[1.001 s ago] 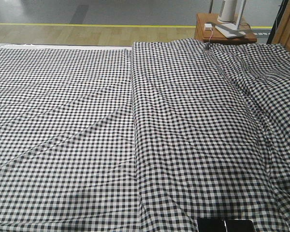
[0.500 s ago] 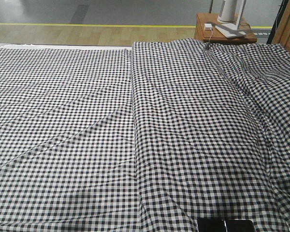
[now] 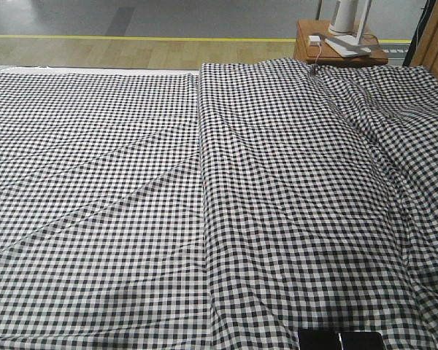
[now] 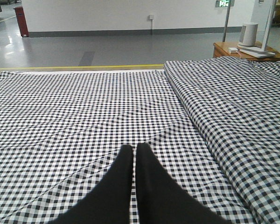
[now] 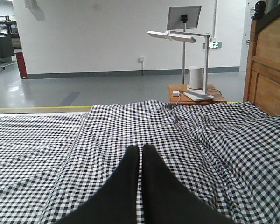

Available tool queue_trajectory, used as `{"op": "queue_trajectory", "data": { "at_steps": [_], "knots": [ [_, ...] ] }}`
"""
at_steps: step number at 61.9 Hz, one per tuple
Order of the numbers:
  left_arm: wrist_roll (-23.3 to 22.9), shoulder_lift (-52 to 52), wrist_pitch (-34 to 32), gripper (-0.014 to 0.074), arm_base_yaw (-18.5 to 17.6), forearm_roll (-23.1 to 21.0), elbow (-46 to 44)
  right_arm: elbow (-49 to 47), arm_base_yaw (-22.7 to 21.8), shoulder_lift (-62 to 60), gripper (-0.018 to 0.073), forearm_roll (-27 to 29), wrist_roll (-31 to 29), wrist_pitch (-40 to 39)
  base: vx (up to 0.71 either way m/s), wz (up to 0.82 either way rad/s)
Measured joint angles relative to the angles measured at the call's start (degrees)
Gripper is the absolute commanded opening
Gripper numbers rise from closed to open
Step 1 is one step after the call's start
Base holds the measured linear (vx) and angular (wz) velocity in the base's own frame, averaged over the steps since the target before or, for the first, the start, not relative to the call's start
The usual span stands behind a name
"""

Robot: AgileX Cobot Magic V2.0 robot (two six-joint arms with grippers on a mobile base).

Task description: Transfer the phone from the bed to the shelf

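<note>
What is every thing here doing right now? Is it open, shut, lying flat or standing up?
Bed: covered in checked cloth, creased, one long fold down the middle.
Phone: not in any view.
Left gripper: jaws shut, holding nothing.
Right gripper: jaws shut, holding nothing.
Lamp: standing upright on the small table.

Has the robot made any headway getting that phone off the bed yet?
Nothing looks done: the phone is not in any view. Nothing is in hand: the left claw and right claw are both shut and empty above the bed. Left to do: grasp the phone and carry it to the shelf, which no view shows.
</note>
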Motion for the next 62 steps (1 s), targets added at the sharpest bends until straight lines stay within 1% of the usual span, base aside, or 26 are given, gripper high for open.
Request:
{"op": "queue_trajectory", "data": {
  "at_steps": [26,32,50,55,62],
  "knots": [
    [0.0,0.0,0.0,0.0001,0.0,0.0,0.0,0.0,0.0,0.0,-0.0004,0.0,0.0,-0.52,0.0,0.0],
    [0.0,0.0,0.0,0.0001,0.0,0.0,0.0,0.0,0.0,0.0,-0.0004,0.0,0.0,-3.15,0.0,0.0],
    [0.0,0.0,0.0,0.0001,0.0,0.0,0.0,0.0,0.0,0.0,-0.0004,0.0,0.0,-14.64,0.0,0.0],
    [0.0,0.0,0.0,0.0001,0.0,0.0,0.0,-0.15,0.0,0.0,-0.0004,0.0,0.0,-15.39,0.0,0.0],
    [0.0,0.0,0.0,0.0001,0.0,0.0,0.0,-2.65,0.0,0.0,-0.0004,0.0,-1.91,-15.39,0.0,0.0]
  ]
}}
